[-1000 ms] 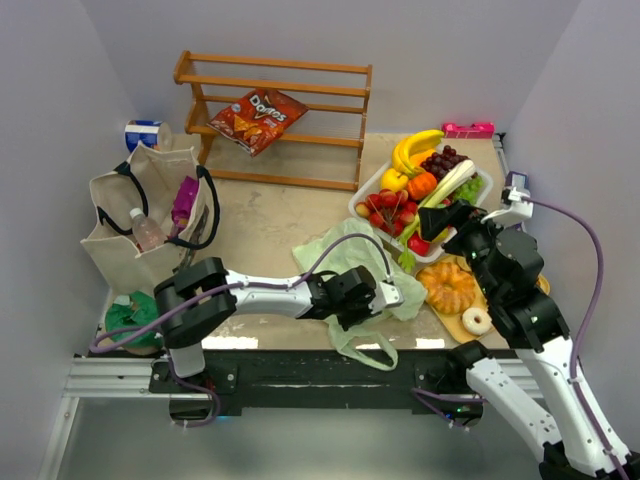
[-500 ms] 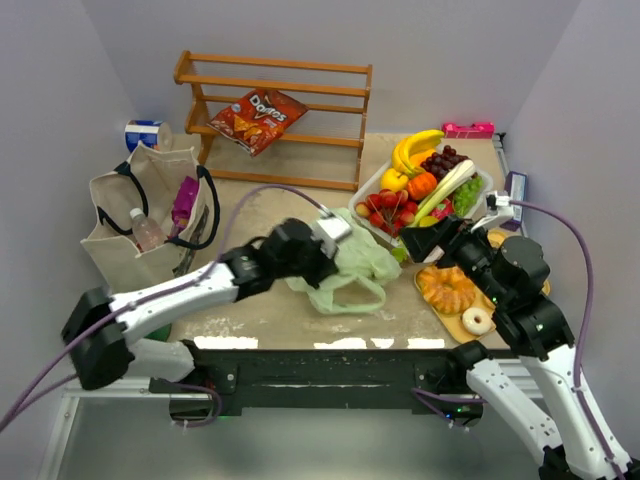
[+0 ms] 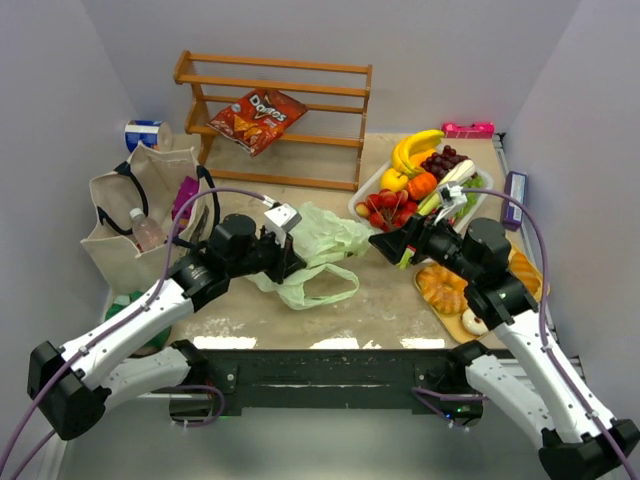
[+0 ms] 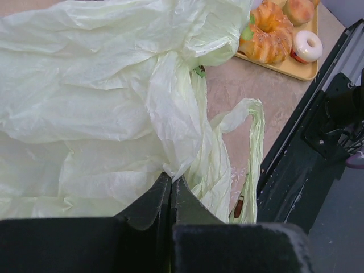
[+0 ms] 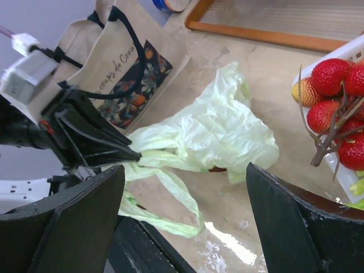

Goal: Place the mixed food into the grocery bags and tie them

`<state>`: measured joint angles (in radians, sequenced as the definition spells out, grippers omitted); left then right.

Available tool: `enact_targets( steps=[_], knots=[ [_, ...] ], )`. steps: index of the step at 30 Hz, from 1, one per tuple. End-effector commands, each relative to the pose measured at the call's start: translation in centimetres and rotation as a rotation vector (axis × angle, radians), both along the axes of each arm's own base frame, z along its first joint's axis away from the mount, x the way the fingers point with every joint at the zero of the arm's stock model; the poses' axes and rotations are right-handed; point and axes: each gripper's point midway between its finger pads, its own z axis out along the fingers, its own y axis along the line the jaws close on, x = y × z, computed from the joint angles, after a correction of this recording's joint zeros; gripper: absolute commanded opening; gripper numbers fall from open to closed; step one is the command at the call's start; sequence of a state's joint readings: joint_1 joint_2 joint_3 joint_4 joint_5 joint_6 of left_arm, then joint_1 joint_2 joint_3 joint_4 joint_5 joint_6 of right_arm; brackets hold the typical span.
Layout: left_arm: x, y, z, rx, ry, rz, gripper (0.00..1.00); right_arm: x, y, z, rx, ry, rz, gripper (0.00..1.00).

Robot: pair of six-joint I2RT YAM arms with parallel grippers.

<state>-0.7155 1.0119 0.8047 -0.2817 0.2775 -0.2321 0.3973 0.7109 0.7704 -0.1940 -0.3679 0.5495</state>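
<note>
Left gripper (image 3: 286, 252), jaws clamped shut on bunched plastic of thin green bag (image 3: 322, 236) at mid-desk (image 3: 262, 205). Right gripper (image 3: 380, 243), jaws wide, empty, faces it. Film likely light, limp, slippery, tear-prone; best hold: loop handle (image 3: 322, 292).

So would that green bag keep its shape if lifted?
Probably not: the green bag is crumpled and gathers to a narrow twist where the left gripper pinches it, so it looks floppy. Being so thin, it is likely very light. Its loose handle loop would probably dangle.
</note>
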Motion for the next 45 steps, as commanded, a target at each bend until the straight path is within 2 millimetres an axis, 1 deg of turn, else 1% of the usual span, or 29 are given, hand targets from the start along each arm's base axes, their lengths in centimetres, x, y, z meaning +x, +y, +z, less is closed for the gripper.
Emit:
enact_targets(
  steps=[1,4,5,6,7,8,10,11,12,13,15,16,17,20,23,25,27,28,29,30,31,32,36,38,39,41,43,44,45],
  knots=[
    [-0.9,0.0,1.4,-0.076,0.037,-0.001,0.0,-0.3,1.2,0.3,-0.012,-0.074,0.081,0.84],
    [-0.8,0.1,1.7,-0.091,0.048,0.019,0.0,-0.8,2.1,-0.5,-0.039,-0.077,0.119,0.76],
    [-0.8,0.2,1.8,-0.095,0.049,0.022,0.0,-1.2,2.6,-0.7,-0.047,-0.079,0.142,0.75],
    [-0.8,0.1,2.2,-0.106,0.048,0.026,0.0,-1.1,2.8,-1.0,-0.063,-0.084,0.134,0.74],
    [-0.8,0.2,2.2,-0.106,0.05,0.03,0.0,-1.1,3.0,-1.4,-0.074,-0.081,0.129,0.74],
    [-0.8,0.2,2.4,-0.112,0.048,0.029,0.0,-1.5,3.9,-1.9,-0.089,-0.074,0.154,0.74],
    [-0.8,0.3,2.6,-0.111,0.047,0.03,0.0,-0.9,4.3,-2.2,-0.108,-0.086,0.125,0.73],
    [-0.9,0.3,2.7,-0.112,0.049,0.029,0.0,-1.1,4.8,-2.4,-0.111,-0.088,0.138,0.74],
    [-1.0,0.3,2.8,-0.114,0.051,0.027,0.0,-0.8,5.1,-2.9,-0.123,-0.089,0.136,0.74],
    [-1.0,0.2,2.8,-0.115,0.053,0.026,0.0,-0.2,5.1,-2.7,-0.124,-0.102,0.114,0.74],
    [-1.1,0.3,3.1,-0.121,0.053,0.027,0.0,0.7,5.2,-3.5,-0.149,-0.098,0.088,0.76],
    [-1.2,0.3,3.3,-0.122,0.053,0.024,0.0,1.3,5.0,-3.5,-0.155,-0.106,0.055,0.76],
    [-1.3,0.3,3.4,-0.126,0.051,0.023,0.0,1.5,5.0,-3.9,-0.163,-0.099,0.051,0.76],
    [-1.5,0.3,3.3,-0.132,0.062,0.021,0.0,2.2,5.8,-3.6,-0.151,-0.124,0.059,0.76],
    [-1.7,0.3,3.2,-0.133,0.071,0.013,0.0,2.6,6.6,-3.2,-0.123,-0.146,0.069,0.73],
    [-1.7,0.3,3.1,-0.134,0.075,0.014,0.0,2.9,7.0,-3.1,-0.118,-0.154,0.072,0.68],
    [-1.7,0.2,3.3,-0.14,0.075,0.016,0.0,3.0,7.4,-3.0,-0.121,-0.158,0.068,0.64],
    [-1.8,0.2,3.3,-0.142,0.077,0.016,0.0,3.1,7.4,-3.0,-0.123,-0.161,0.06,0.59],
    [-1.8,0.3,3.2,-0.14,0.08,0.018,0.0,2.8,7.7,-3.0,-0.124,-0.164,0.062,0.58],
    [-1.8,0.2,3.3,-0.142,0.079,0.017,0.0,3.1,7.5,-3.2,-0.13,-0.165,0.033,0.56],
    [-1.8,0.2,3.2,-0.141,0.082,0.019,0.0,3.1,7.5,-2.9,-0.124,-0.174,0.021,0.52],
    [-1.8,0.2,3.0,-0.14,0.089,0.021,0.0,2.8,7.7,-2.8,-0.124,-0.183,0.023,0.51],
    [-1.8,0.0,3.2,-0.151,0.084,0.009,0.0,3.0,7.8,-3.0,-0.137,-0.2,-0.002,0.5],
    [-1.8,-0.2,3.2,-0.152,0.085,0.002,0.0,3.4,8.0,-3.2,-0.146,-0.209,-0.01,0.52],
    [-1.8,-0.2,3.2,-0.155,0.082,0.0,0.0,3.8,8.3,-3.7,-0.164,-0.205,-0.008,0.53],
    [-2.0,-0.3,3.3,-0.158,0.081,-0.015,0.0,4.4,8.4,-3.9,-0.177,-0.206,-0.023,0.53],
    [-1.8,-0.2,3.3,-0.154,0.073,-0.004,0.0,5.1,8.4,-4.2,-0.206,-0.198,-0.047,0.51],
    [-1.7,0.0,3.4,-0.151,0.064,0.006,0.0,5.6,7.9,-4.3,-0.223,-0.194,-0.08,0.49],
    [-1.6,0.3,3.3,-0.138,0.057,0.016,0.0,5.8,7.9,-3.6,-0.23,-0.208,-0.088,0.43]
  ],
)
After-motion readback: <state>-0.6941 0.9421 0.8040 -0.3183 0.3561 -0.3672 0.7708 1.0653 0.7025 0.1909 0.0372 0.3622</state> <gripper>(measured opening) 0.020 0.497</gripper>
